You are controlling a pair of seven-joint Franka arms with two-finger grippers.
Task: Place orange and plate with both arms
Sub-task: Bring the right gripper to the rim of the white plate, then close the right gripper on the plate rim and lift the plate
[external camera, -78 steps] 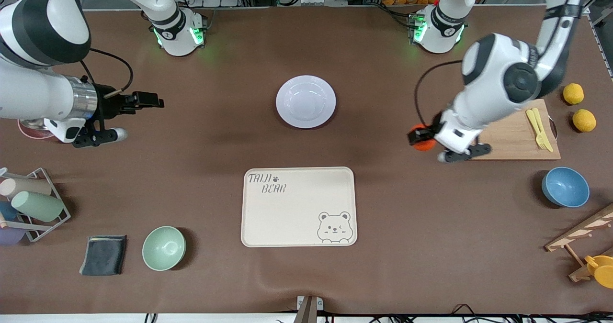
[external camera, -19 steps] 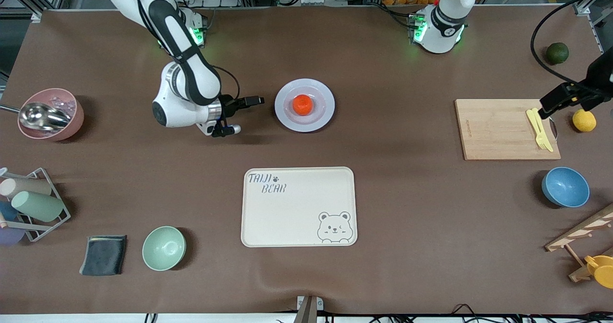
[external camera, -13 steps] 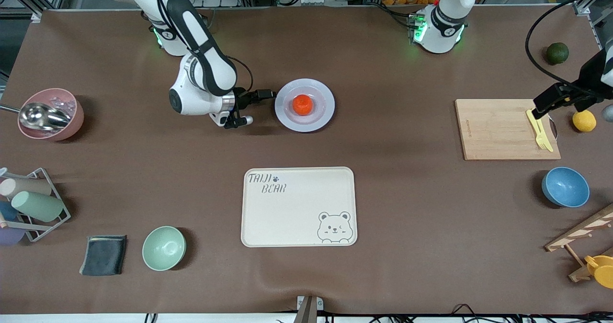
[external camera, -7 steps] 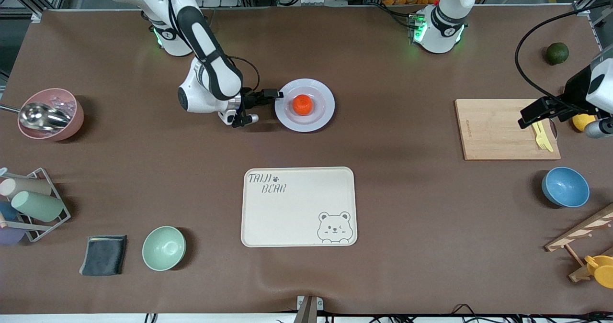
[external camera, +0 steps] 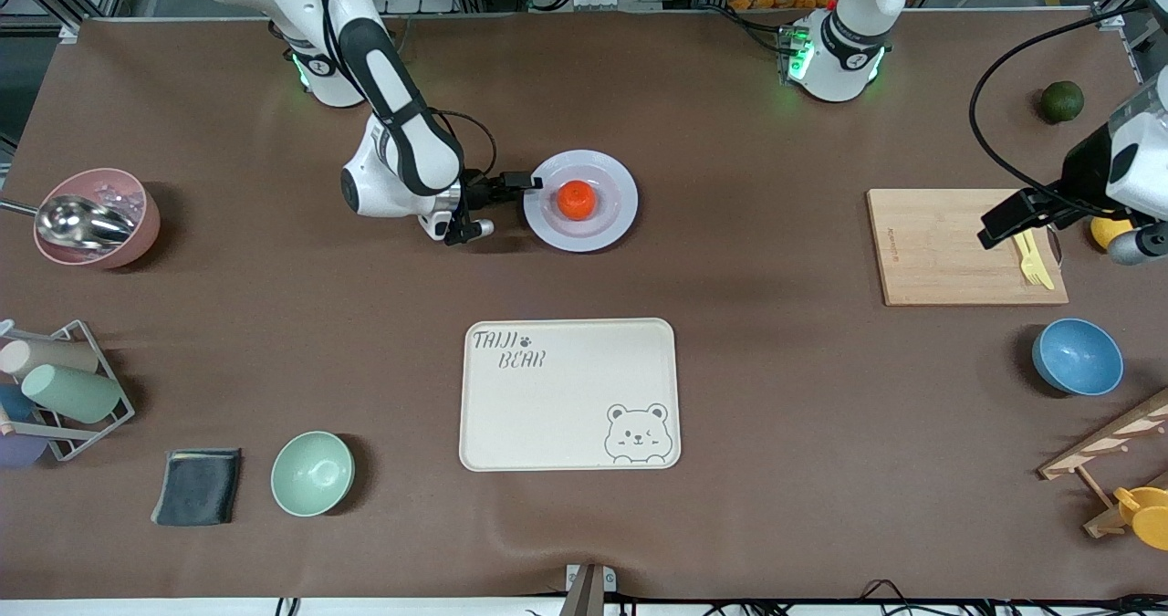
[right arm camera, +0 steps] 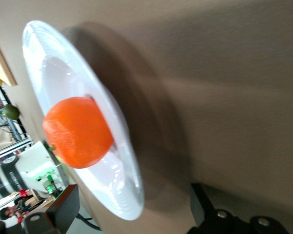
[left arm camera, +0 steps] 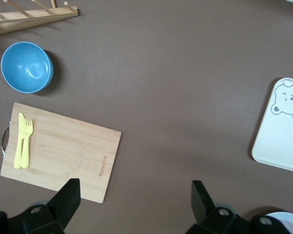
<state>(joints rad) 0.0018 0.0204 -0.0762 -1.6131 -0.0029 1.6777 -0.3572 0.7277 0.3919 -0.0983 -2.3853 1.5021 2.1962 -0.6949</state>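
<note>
the plate (external camera: 607,228) lay on the brown bench (external camera: 776,397) between the two arm bases and the cream bear tray (external camera: 557,415), which sat nearer the front camera. the orange (external camera: 577,199) rested loose in the plate's shallow well, roughly at its middle. the right hand (external camera: 526,180) was low at the plate's rim on the side toward the right arm's end of the bench, its two fingers spread apart with the rim edge reaching in between them, as the right wrist view showed; nothing was pinched yet. the plate looked stiff, thin and glossy, probably light, so the sensible hold would be on that wide rim, one finger over and one under, pressed firmly since the glaze seemed slippery. the orange (right arm camera: 78,131) was round, free to roll and would likely slide toward the low edge if the plate tipped, so any carry would need the plate kept level and moved gently. the left hand (external camera: 1004,224) hung over the wooden cutting board (external camera: 940,251) toward the left arm's end of the bench, fingers wide and empty, drifting high up toward the plate's side, well apart from the plate.
</note>
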